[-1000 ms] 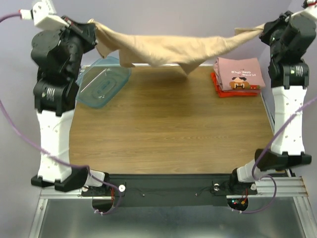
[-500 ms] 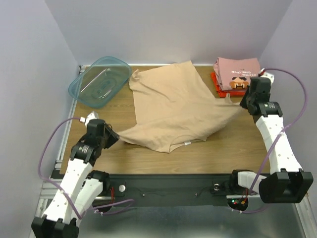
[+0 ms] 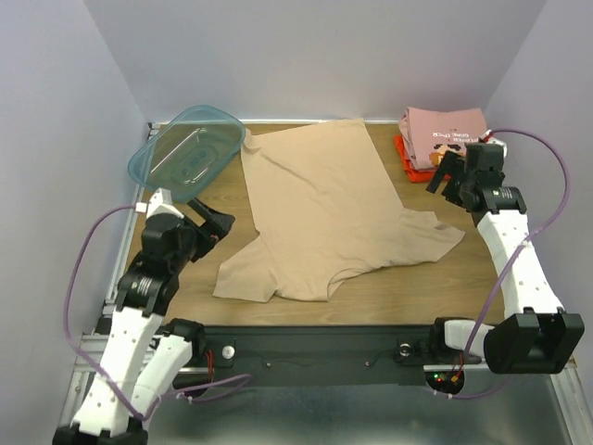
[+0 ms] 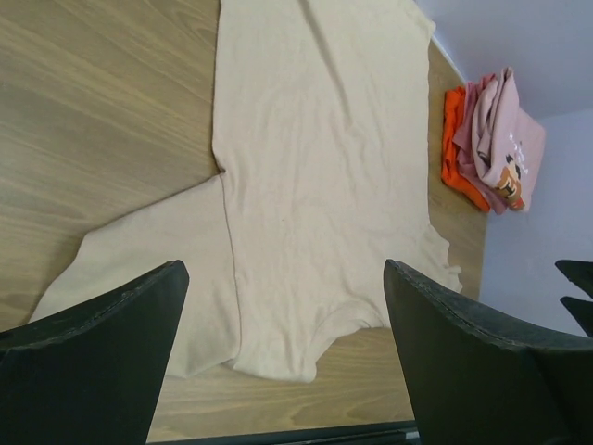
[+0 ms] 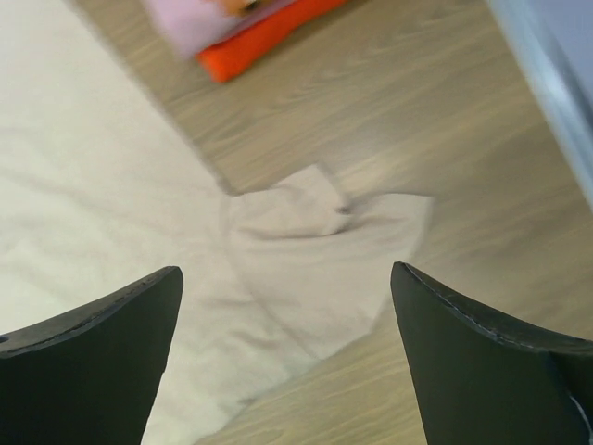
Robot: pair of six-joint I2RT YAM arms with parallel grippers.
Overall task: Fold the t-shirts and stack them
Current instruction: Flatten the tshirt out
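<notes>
The tan t-shirt [image 3: 320,199] lies spread out on the wooden table, collar towards the near edge and a sleeve to each side. My left gripper [image 3: 220,225] hovers open just left of its left sleeve [image 4: 139,250], holding nothing. Open as well, my right gripper [image 3: 444,176] hangs above the right sleeve [image 5: 320,246], which is slightly rumpled. In the back right corner, the folded pink t-shirt [image 3: 445,134] rests on the folded red-orange t-shirt [image 3: 409,167]. Both also show in the left wrist view, pink [image 4: 496,125] over red-orange [image 4: 452,139].
A translucent teal tub [image 3: 185,153] sits tilted at the back left corner, close to the shirt's hem. Lilac walls close in the table on three sides. A metal rail [image 3: 505,222] runs along the right edge.
Both grippers opened and let go of the tan shirt. Its sleeves dropped and it settled flat. Both arms moved down and towards the near edge.
</notes>
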